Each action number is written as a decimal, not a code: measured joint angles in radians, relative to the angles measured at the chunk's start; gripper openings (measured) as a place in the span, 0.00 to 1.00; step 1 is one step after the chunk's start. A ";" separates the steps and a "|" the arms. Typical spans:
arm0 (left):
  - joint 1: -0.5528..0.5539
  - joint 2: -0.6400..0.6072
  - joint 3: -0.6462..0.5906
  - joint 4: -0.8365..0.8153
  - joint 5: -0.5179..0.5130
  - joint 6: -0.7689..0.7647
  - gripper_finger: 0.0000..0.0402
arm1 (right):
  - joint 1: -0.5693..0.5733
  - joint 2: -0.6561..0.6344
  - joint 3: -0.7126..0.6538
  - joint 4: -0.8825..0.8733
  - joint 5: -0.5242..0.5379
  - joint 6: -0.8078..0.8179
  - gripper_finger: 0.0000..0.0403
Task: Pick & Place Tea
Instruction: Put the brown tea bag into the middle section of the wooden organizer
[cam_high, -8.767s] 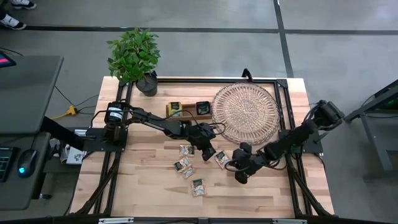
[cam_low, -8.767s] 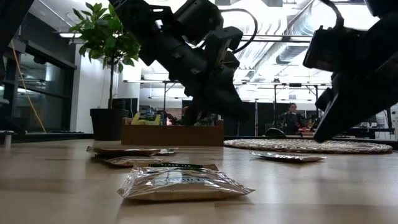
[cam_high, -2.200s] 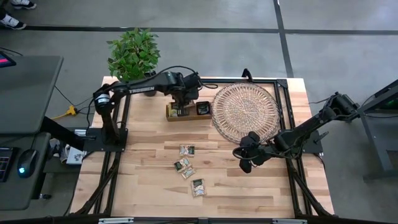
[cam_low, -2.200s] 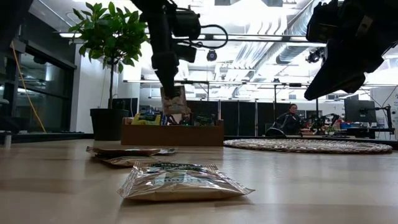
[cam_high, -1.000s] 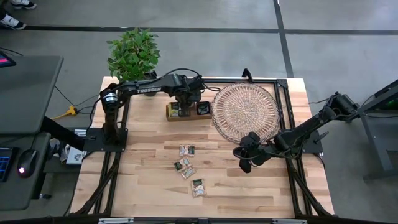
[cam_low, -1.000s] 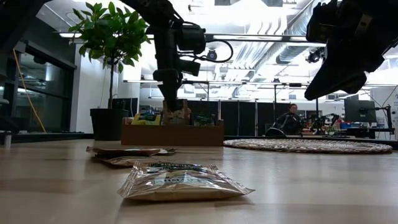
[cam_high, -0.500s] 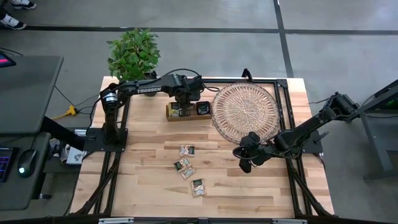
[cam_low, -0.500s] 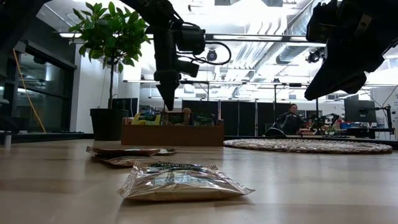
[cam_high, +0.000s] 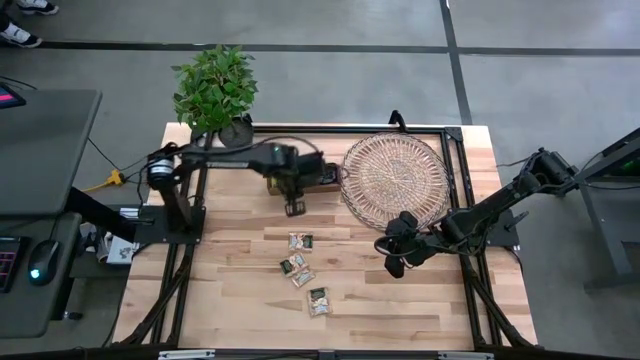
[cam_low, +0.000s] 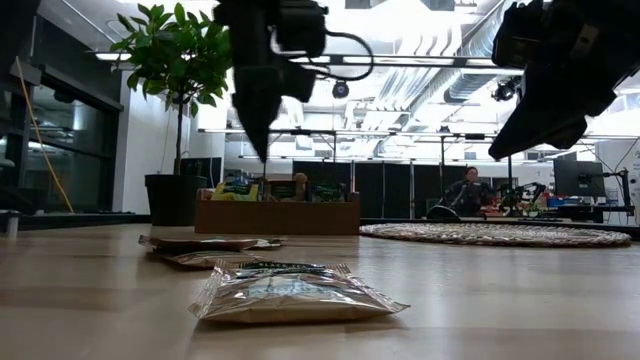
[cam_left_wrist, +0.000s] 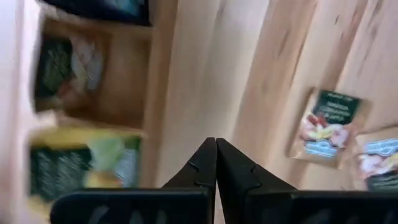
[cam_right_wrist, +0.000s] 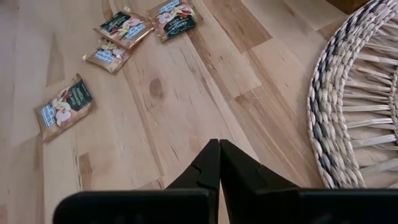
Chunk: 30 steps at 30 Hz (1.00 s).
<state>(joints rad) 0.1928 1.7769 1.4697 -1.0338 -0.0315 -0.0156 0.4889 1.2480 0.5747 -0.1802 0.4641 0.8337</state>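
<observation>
Both pincers shut; left pincer off box now.

The table is seen whole from straight overhead. It's also looked across from surface level, close behind one sachet. A wrist camera is aimed down close past each arm's fingers. The loose sachets are shared by all four views.

Light wooden table centre frame. Round woven wicker tray upper right of centre. Narrow wooden box just left of tray. Left gripper below box. Four small square tea sachets lower centre. Right gripper right of sachets. Green potted plant upper left.
</observation>
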 joint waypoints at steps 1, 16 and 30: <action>-0.014 -0.023 -0.034 0.026 0.000 -0.047 0.00 | 0.000 0.000 0.000 0.002 0.003 0.002 0.01; -0.277 -0.271 -0.550 0.518 0.076 -0.995 0.00 | -0.056 0.024 0.000 0.167 0.019 -0.129 0.01; -0.392 -0.255 -0.633 0.604 -0.012 -1.374 0.00 | -0.243 0.302 0.000 0.536 -0.258 -0.033 0.00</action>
<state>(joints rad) -0.1993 1.5219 0.8367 -0.4301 -0.0437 -1.3897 0.2458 1.5502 0.5747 0.3558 0.2060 0.8010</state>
